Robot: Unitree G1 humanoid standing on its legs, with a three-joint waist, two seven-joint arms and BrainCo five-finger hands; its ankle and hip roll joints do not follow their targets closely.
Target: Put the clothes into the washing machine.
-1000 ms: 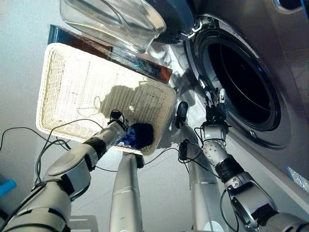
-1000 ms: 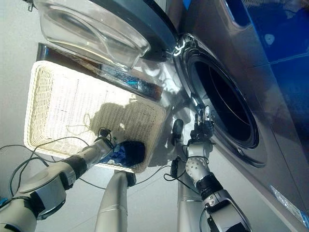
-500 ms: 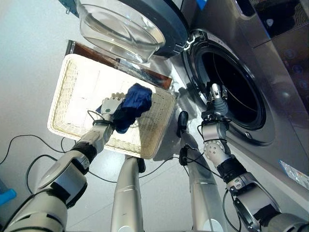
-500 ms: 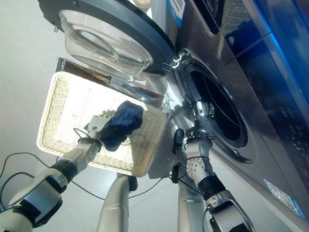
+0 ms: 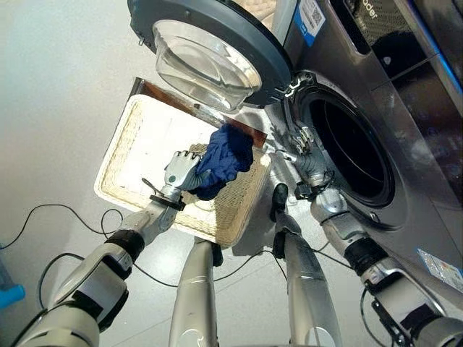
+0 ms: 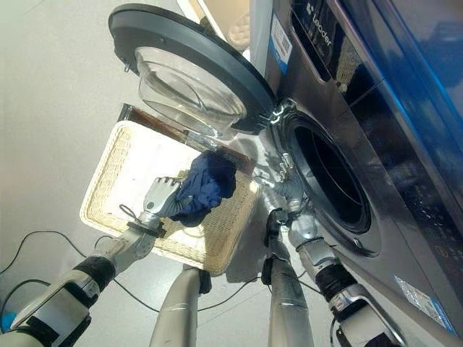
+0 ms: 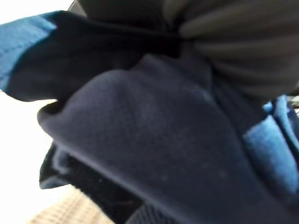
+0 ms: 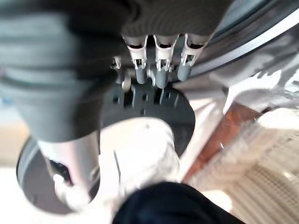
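Crumpled navy cloth point(image 5: 226, 159) gripped by left robot hand point(image 5: 179, 170), over rectangular woven wicker basket point(image 5: 137, 155)

Left hand point(image 5: 179, 170) raised with fingers curled; right hand point(image 5: 302, 147) extended, fingers straight.

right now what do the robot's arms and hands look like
Both arms are silver-grey jointed tubes with black bands at the joints. The left hand and right hand have silver fingers with dark tips and dark ribbed covers at the thumb base. Thin black cables run along the forearms.

Soft matt navy cloth point(image 5: 226, 157), rough woven wicker basket point(image 5: 137, 144), glossy metal washing machine point(image 5: 412, 166) with clear glass door point(image 5: 206, 63).
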